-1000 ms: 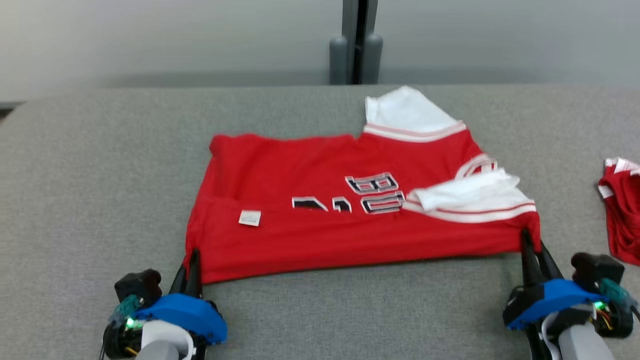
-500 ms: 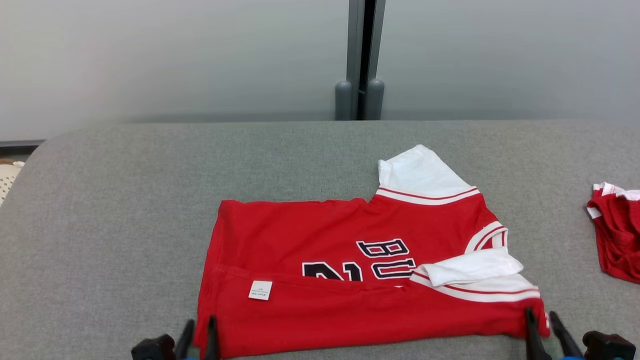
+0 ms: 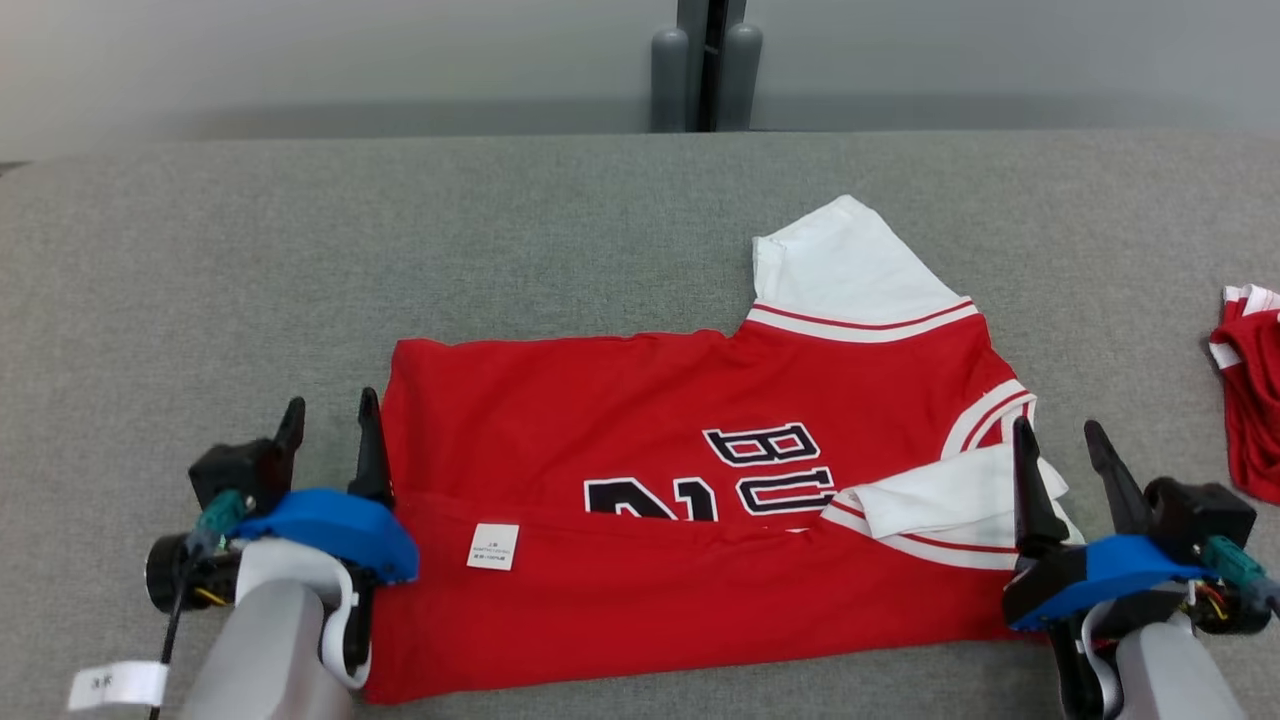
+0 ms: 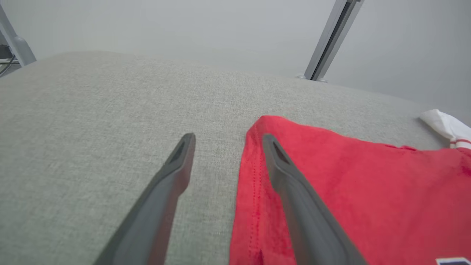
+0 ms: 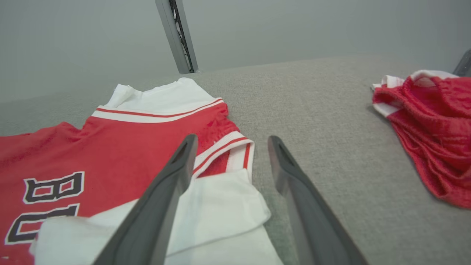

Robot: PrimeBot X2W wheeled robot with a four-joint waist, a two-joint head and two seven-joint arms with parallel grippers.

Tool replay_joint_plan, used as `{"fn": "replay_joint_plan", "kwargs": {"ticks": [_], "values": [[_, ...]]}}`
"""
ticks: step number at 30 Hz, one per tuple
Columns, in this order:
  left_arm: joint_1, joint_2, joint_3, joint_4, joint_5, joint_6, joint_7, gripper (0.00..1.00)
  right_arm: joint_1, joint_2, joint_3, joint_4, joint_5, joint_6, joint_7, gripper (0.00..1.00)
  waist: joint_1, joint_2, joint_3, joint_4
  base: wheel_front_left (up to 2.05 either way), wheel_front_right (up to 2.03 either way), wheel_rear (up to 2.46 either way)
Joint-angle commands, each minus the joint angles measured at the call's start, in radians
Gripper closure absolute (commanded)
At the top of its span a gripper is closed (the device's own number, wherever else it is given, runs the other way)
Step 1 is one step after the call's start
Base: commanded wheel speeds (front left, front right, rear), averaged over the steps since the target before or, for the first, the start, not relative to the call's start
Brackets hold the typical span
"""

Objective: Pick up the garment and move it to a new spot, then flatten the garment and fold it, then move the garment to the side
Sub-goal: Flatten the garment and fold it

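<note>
red jersey (image 3: 600, 440) lies lengthwise left-right, collar pointing right; left gripper (image 3: 330, 402) and right gripper (image 3: 1056, 428) released at its ends; another red cloth (image 3: 1252, 400) well apart, right.

Soft, even light from overhead keeps the head view bright and sharp, with no glare on the grey counter (image 3: 600, 220). Shadows are faint: a thin one under the garment (image 3: 650, 420) at its near hem, and a dim band beyond the counter's far edge. In the wrist views the wide lens tilts the post (image 4: 333, 36), and the dark fingers (image 4: 162, 206) soften toward the bottom edge.
</note>
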Motion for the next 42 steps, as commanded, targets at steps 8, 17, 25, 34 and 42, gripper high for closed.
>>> {"fn": "replay_joint_plan", "kwargs": {"ticks": [8,17,25,34,42], "values": [[-0.187,0.029,-0.036,0.192,0.015,-0.043,0.016,0.0,-0.092,-0.004,0.036,-0.003,-0.013,0.0,-0.003,0.0,-0.0001,-0.0001,0.071,-0.026,0.0,0.0,0.0],[-0.269,0.034,-0.064,0.332,0.029,-0.052,0.002,0.0,-0.159,-0.023,0.054,0.008,-0.034,0.0,-0.003,0.0,-0.0001,-0.0001,0.121,-0.038,0.0,0.0,0.0],[-0.322,0.009,-0.121,0.402,0.031,-0.077,0.004,1.0,-0.302,-0.082,0.105,0.106,-0.055,0.0,0.007,0.0,-0.0001,-0.0001,0.144,-0.008,0.0,0.0,0.0],[-0.323,-0.011,-0.123,0.235,0.048,-0.06,-0.009,1.0,-0.531,-0.169,0.101,0.295,-0.087,0.0,0.156,0.0,-0.0001,-0.0001,0.177,0.111,0.0,0.0,0.0],[-0.281,-0.04,-0.16,0.09,0.065,-0.064,-0.01,1.0,-0.693,-0.22,0.066,0.456,-0.128,0.0,0.278,0.0,-0.0001,-0.0001,0.228,0.229,0.0,0.0,0.0]]}}
